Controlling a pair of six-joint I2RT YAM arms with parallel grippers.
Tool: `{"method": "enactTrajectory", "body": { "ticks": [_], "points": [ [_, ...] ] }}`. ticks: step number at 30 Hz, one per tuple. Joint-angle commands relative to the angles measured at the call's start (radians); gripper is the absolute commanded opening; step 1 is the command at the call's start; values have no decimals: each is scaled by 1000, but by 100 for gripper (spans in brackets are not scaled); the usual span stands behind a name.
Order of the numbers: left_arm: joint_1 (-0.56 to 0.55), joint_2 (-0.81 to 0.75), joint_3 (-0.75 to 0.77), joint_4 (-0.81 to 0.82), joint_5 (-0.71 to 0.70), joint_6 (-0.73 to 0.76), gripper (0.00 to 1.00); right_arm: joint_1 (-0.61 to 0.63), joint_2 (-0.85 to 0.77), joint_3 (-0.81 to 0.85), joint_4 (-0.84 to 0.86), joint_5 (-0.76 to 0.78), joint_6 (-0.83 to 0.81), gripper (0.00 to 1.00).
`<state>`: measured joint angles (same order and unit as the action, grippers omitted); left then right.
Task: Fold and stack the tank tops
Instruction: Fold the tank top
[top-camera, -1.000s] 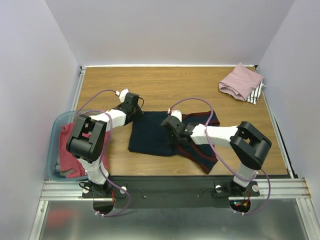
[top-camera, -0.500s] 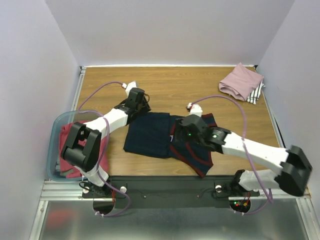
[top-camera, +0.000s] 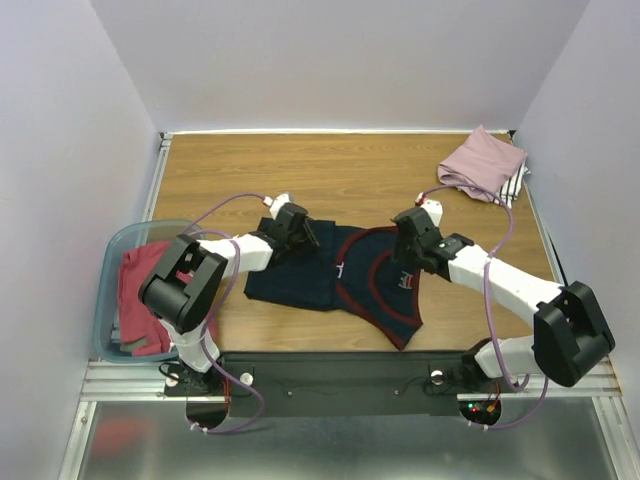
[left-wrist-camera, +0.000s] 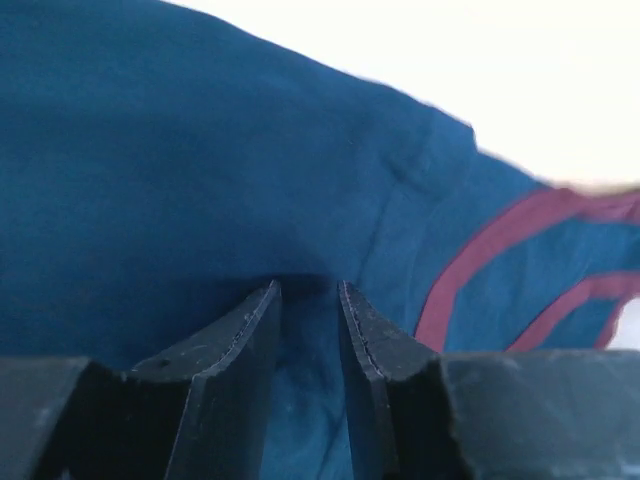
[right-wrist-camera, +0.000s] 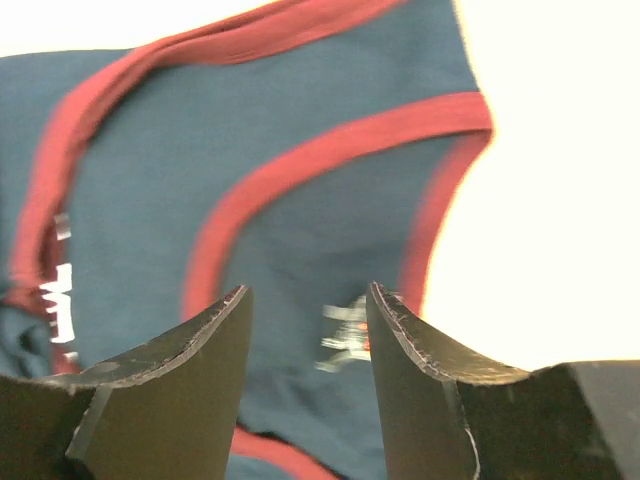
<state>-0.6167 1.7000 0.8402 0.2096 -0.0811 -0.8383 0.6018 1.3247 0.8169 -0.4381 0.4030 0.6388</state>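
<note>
The navy jersey (top-camera: 300, 275) with maroon trim lies spread at the table's middle, its neckline showing on the right half. My left gripper (top-camera: 308, 240) sits at its upper left edge. In the left wrist view the gripper (left-wrist-camera: 310, 290) is part open over the navy cloth (left-wrist-camera: 200, 150). My right gripper (top-camera: 405, 266) hovers over the jersey's right half. In the right wrist view it (right-wrist-camera: 308, 292) is open, with the jersey (right-wrist-camera: 150, 160) and a small label below. A dusty pink top (top-camera: 482, 163) lies folded on a white striped one (top-camera: 515, 187) at the back right.
A translucent teal tub (top-camera: 104, 300) stands at the left edge and holds red tops (top-camera: 142, 290). Purple cables loop over both arms. White walls close in the table on three sides.
My right gripper has swung from the jersey's middle to its right half, and that half now shows the neckline. My left gripper has moved right and nearer, onto the jersey's upper left.
</note>
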Motion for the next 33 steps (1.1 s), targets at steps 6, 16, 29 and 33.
{"method": "enactTrajectory", "body": {
  "ticks": [6, 16, 29, 33],
  "points": [
    [219, 107, 34, -39, -29, 25, 41, -46, -31, 38, 15, -110, -65, 56],
    [252, 142, 135, -78, -40, 61, 41, -10, -274, -252, 53, -319, 35, 52],
    [154, -80, 160, -142, -92, 153, 41, 325, -260, -278, 53, -84, 157, 47],
    [6, -100, 209, -154, -100, 191, 41, 372, -283, -306, 62, -49, 193, 47]
  ]
}}
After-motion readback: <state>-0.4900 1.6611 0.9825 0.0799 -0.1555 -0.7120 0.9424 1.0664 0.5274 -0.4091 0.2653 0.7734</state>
